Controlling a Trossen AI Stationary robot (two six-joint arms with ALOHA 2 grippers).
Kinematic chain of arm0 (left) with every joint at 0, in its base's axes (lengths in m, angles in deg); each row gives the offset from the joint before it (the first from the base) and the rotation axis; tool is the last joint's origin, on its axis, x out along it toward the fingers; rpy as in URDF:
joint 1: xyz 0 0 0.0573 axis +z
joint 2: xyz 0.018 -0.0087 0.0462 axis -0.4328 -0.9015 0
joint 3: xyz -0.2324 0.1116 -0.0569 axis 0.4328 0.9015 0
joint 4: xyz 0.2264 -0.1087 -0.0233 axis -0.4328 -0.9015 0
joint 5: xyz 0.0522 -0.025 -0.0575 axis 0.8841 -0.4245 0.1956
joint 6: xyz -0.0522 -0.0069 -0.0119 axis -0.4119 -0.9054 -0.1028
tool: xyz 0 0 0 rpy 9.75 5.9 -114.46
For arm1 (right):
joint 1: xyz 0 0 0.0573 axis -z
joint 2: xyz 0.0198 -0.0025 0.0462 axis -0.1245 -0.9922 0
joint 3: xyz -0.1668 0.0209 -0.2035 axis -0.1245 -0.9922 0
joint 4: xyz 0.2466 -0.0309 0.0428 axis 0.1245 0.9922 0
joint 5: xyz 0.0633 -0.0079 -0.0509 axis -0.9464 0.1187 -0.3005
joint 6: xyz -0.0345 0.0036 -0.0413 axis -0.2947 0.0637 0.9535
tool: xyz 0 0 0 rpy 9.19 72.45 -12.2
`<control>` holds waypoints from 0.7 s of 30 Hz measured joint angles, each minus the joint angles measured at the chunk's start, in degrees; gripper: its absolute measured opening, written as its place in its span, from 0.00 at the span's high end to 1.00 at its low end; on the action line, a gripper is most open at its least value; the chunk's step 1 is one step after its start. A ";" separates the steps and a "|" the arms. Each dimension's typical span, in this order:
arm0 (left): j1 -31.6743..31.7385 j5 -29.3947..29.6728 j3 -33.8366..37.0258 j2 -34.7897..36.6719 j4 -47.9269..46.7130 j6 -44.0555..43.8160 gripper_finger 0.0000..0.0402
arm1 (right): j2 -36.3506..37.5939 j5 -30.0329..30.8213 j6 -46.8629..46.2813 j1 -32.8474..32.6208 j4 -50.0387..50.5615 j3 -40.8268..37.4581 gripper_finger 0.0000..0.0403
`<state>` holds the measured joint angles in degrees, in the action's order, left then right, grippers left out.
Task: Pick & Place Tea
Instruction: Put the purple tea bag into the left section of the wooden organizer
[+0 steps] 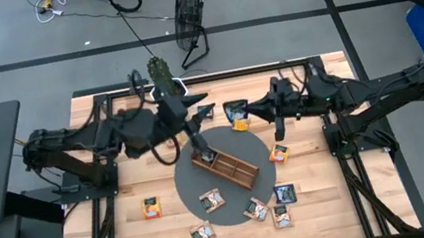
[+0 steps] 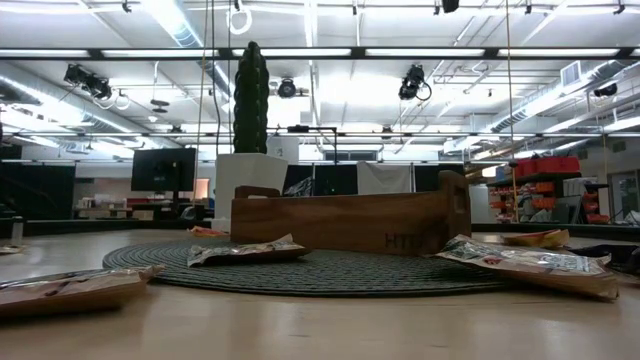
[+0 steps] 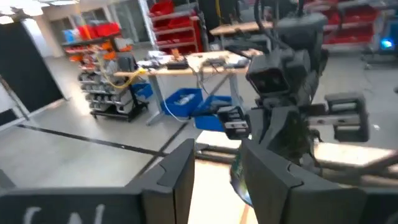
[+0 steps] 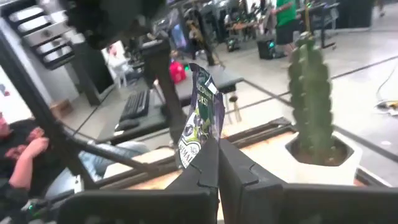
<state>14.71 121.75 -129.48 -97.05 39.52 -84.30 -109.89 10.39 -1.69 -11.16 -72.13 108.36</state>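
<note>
Lettering "HTB" marks the wooden tray (image 2: 350,222) on a round grey mat (image 1: 219,183). Right fingers (image 4: 217,163) pinch a dark tea packet (image 4: 202,115) aloft; left fingers (image 3: 214,177) part-open, empty. Warehouse room behind the tabletop (image 1: 127,230).

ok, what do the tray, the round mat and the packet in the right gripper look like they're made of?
Tray: looks like wood, brown with visible grain and a matte finish.
Mat: seems a woven or ribbed fabric, dark grey; concentric ridges show in the low view.
Packet: probably foil or coated paper, glossy and printed, thin and creased, pinched in the shut right gripper.
</note>
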 joint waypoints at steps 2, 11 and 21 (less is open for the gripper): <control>1.62 -4.01 -0.85 -0.11 -4.13 -0.89 0.64 | -0.69 0.04 -0.12 -0.01 0.23 0.00 1.00; 8.12 -19.94 -2.91 -2.98 -12.41 -6.58 0.55 | -4.20 0.01 -0.10 0.00 -0.41 0.09 1.00; 11.57 -28.74 -2.86 -6.59 -13.40 -8.53 0.52 | -4.87 -0.93 0.25 0.00 -0.62 0.09 1.00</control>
<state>26.27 93.01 -132.34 -103.64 26.11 -92.83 -114.76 9.46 -1.43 -11.16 -72.76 108.45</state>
